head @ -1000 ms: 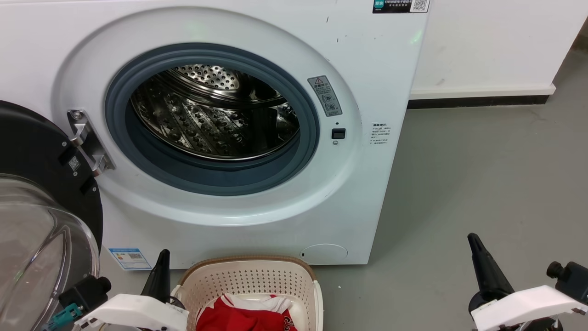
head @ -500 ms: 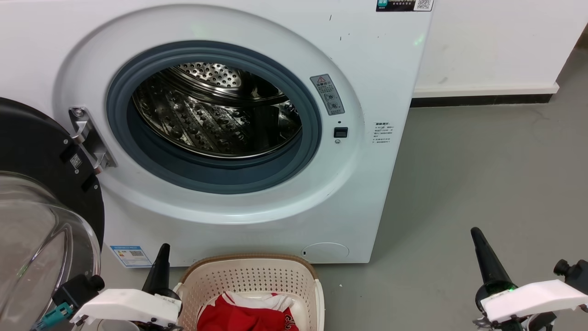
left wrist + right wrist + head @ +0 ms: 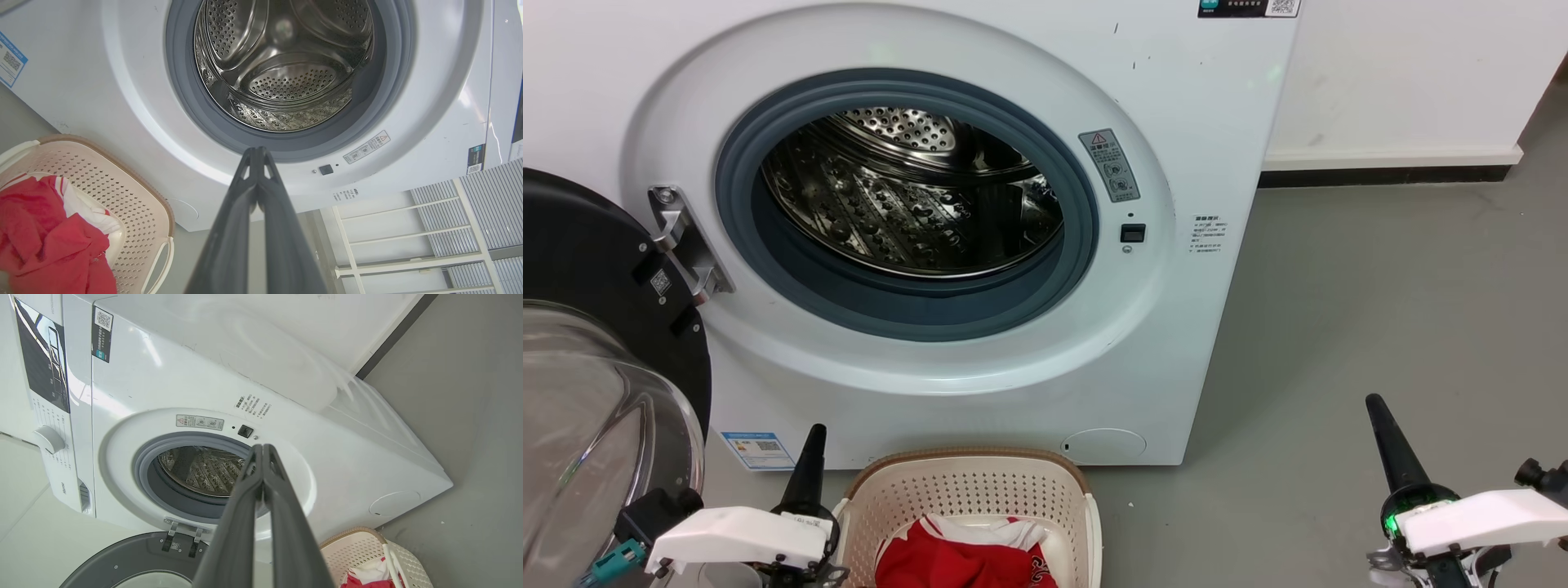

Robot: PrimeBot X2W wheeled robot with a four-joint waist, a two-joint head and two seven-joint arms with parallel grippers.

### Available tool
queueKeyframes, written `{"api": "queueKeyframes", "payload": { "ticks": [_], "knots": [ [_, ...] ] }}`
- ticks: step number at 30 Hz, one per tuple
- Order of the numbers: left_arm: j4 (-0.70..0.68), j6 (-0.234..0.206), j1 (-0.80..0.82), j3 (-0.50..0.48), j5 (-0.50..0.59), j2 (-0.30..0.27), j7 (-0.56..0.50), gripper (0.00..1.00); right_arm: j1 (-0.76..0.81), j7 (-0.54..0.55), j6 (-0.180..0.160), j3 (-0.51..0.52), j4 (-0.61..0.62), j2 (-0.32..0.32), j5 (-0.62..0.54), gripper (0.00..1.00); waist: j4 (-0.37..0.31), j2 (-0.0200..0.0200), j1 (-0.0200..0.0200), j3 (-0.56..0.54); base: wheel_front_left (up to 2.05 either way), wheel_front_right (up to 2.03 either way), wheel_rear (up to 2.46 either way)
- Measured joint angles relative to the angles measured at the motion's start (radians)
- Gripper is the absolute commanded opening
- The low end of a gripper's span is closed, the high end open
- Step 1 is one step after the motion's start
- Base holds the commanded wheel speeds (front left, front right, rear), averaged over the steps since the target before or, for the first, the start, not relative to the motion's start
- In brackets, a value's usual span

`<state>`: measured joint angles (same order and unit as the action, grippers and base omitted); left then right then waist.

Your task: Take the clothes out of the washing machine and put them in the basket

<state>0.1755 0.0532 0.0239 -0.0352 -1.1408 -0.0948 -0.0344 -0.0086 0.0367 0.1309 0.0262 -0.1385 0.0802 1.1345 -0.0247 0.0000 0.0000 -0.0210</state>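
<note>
In the head view a large white front-loading washing machine stands on the grey floor, its black-framed glass door swung open to the left and its grey rubber ring circling a perforated steel drum. A grey warning sticker with a red triangle sits beside the porthole, a blue-edged label with a QR code is low on the front and a black label with a QR code is at the top. None of the print is legible. Just before the machine is a cream perforated plastic basket with a brown woven-look rim, and the red clothes with white trim lie inside it. The left gripper is beside the basket and the right gripper is well apart over the floor. In the left wrist view the left gripper's dark fingers are pressed together with nothing between them, pointing at the ring's lower edge. In the right wrist view the right gripper's fingers are likewise closed and empty. The machine's black control panel and white dial appear there, their lettering too small to read.
</note>
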Motion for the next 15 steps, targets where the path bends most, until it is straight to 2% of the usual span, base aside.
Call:
{"api": "queueKeyframes", "payload": {
  "ticks": [15],
  "knots": [
    [0.023, 0.024, 0.026, -0.025, -0.158, 0.013, -0.025, 0.00, -0.031, 0.014, 0.000, 0.015, -0.035, 0.000, 0.170, 0.00, 0.007, 0.0000, 0.0000, 0.007, 0.00, 0.00, 0.00]
  ]
}}
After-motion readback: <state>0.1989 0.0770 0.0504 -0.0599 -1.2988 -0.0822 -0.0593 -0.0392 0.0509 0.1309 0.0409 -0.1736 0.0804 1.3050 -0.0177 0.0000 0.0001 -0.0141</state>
